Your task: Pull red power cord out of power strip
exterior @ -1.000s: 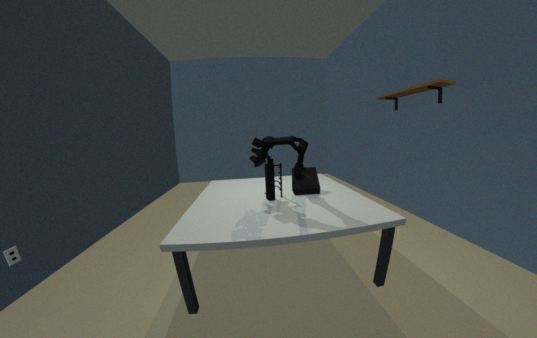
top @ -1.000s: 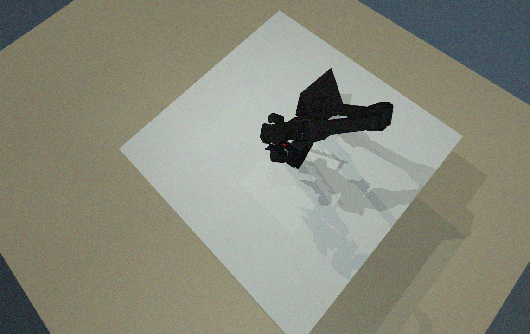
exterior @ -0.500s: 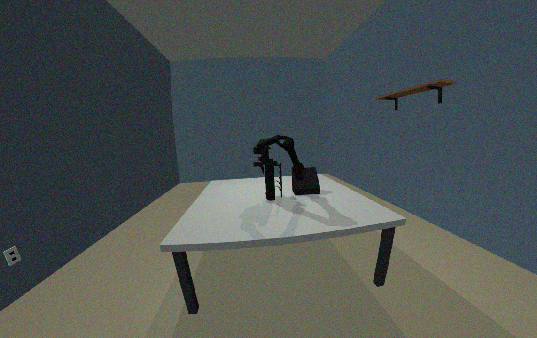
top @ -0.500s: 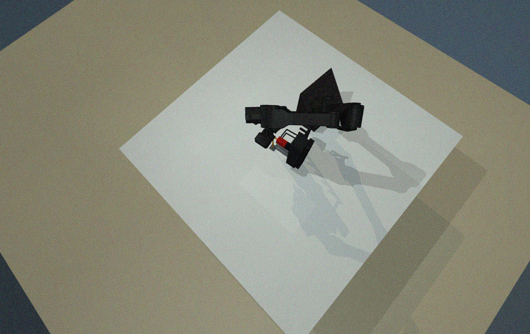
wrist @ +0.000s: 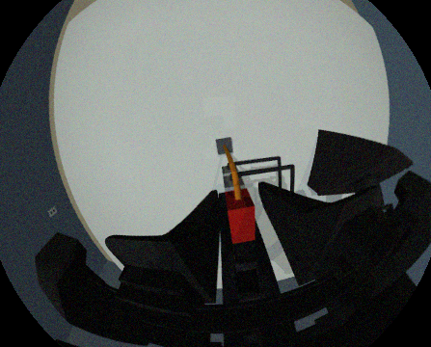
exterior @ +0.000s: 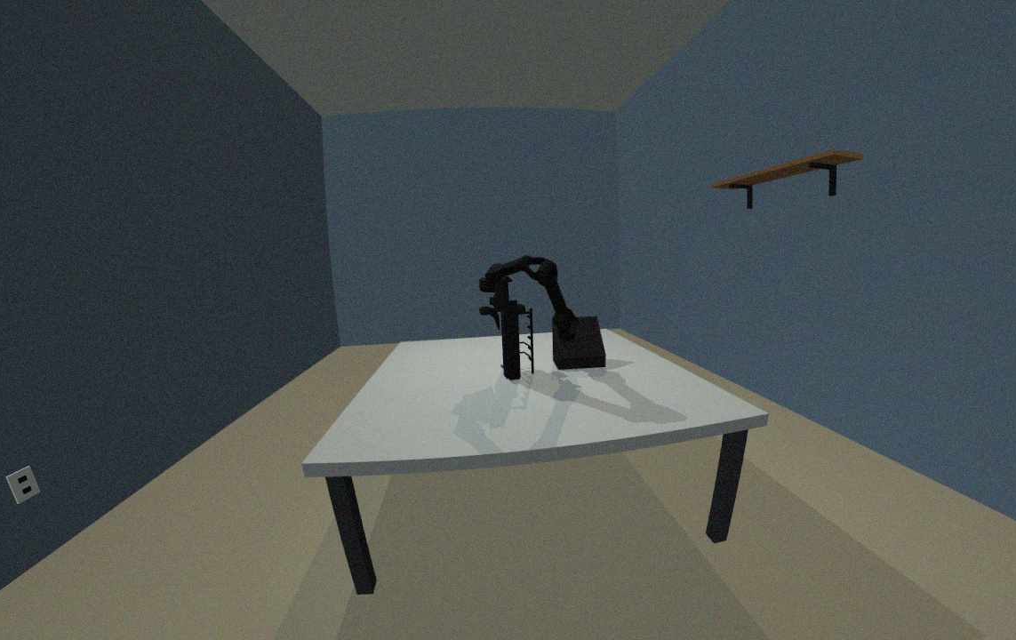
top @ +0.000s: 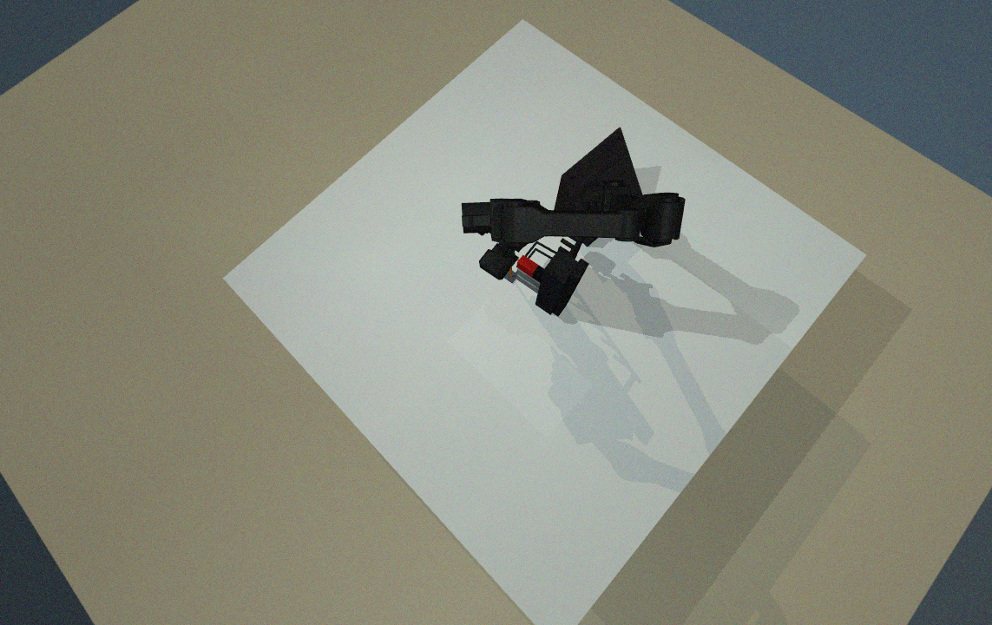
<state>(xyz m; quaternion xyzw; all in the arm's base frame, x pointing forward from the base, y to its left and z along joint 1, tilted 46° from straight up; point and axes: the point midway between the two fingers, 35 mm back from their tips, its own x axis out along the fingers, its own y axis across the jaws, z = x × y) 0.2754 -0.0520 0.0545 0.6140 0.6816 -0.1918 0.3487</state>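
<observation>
Red plug (wrist: 241,223) seated atop the upright black power strip (exterior: 509,342), orange cord (wrist: 233,173) trailing.
</observation>
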